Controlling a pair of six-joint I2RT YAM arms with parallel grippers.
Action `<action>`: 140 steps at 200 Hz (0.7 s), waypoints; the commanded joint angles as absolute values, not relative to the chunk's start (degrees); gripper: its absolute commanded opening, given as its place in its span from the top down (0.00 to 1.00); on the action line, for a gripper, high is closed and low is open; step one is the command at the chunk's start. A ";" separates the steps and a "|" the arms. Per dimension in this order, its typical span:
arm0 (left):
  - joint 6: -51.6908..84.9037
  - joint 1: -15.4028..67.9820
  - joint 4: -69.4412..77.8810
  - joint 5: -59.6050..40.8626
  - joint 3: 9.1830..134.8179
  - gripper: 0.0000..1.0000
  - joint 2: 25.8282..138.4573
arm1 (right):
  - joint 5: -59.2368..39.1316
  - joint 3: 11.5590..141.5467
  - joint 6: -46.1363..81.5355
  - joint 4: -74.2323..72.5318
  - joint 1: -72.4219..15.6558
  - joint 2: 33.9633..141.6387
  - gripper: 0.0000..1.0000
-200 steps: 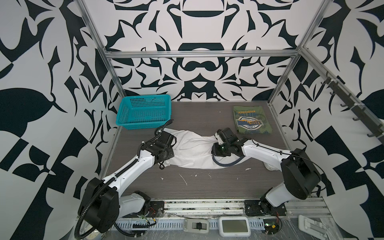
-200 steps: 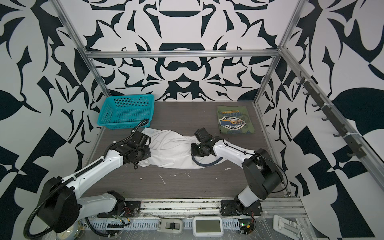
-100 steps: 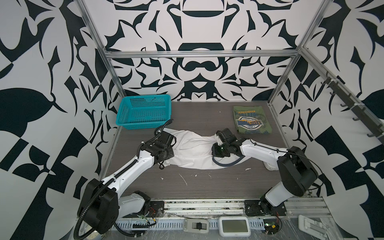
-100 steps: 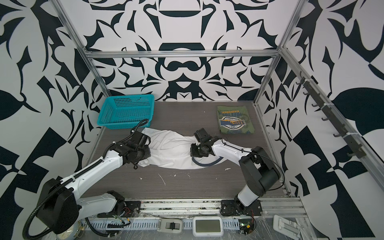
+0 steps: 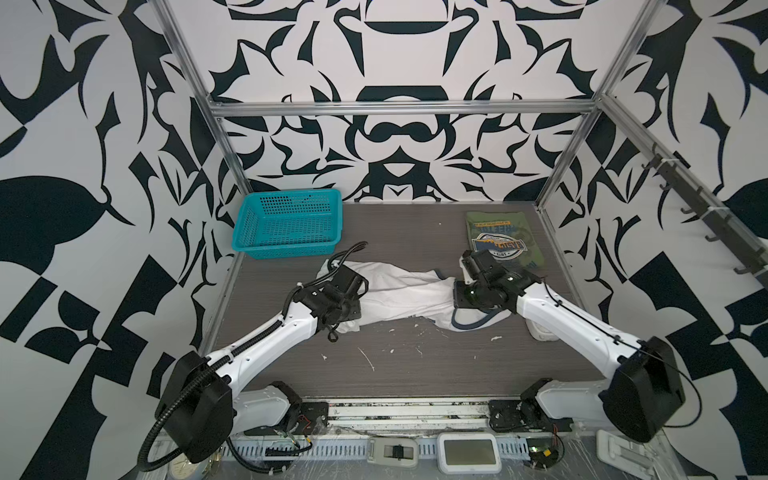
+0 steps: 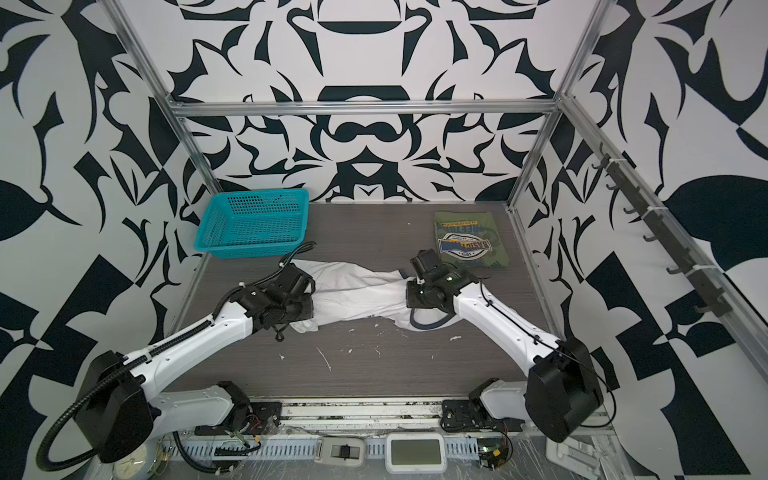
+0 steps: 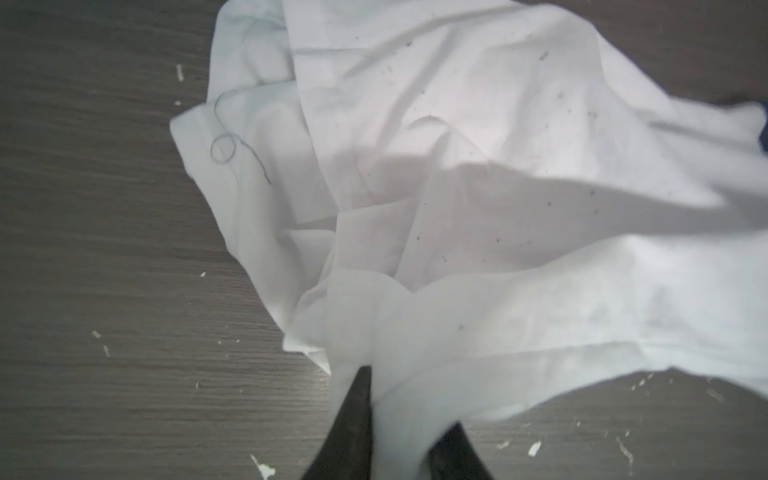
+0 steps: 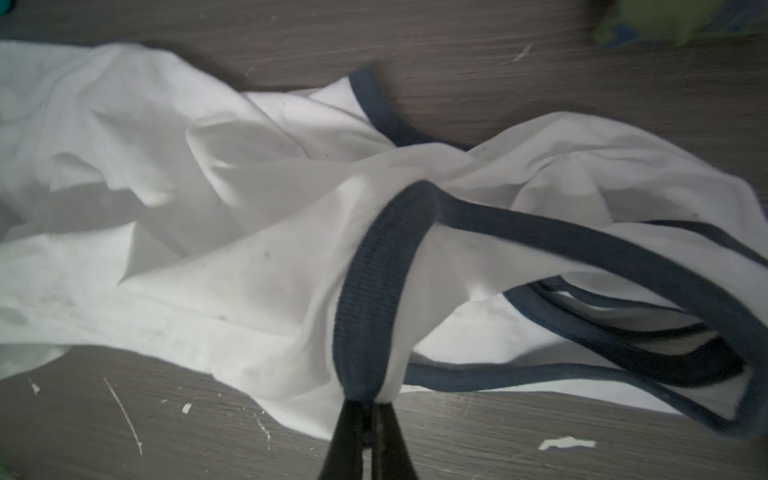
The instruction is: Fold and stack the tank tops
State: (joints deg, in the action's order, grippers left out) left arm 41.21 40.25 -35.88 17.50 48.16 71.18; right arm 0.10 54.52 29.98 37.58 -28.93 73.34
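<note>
White-shelled arms [image 5: 282,332]; black joint housings [image 5: 199,407]; ribbed black conduit [image 5: 353,248]; tapered black right gripper [image 8: 366,403]

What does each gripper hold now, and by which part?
The right gripper pinches the white tank top by its navy trim. The left gripper is open, with cloth between its jaws.

In both top views the left arm [image 5: 328,301] and right arm [image 5: 482,286] are covering both ends of the white tank top [image 5: 399,291]. Beyond the white tank top in the right wrist view, the olive tank top [image 8: 656,20] is showing only as a blur, cropped by the edge.
</note>
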 commanded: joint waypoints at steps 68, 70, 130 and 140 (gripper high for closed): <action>69.12 53.15 -28.59 14.37 29.49 0.36 51.02 | 1.86 45.10 33.79 37.01 -28.83 69.52 1.00; 69.51 53.17 -27.76 14.38 28.88 0.37 50.22 | 1.85 45.09 33.83 36.94 -28.83 69.59 1.00; 69.22 45.48 -13.68 11.57 22.48 0.44 44.75 | 5.14 45.43 33.36 39.05 -28.83 69.52 1.00; 68.93 42.32 -10.67 8.31 22.22 0.45 45.74 | 5.92 45.35 33.48 39.68 -28.59 69.61 1.00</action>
State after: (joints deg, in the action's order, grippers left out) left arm 67.81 47.97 -19.42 13.47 22.61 43.99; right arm 2.07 45.19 32.91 37.54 -28.71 71.11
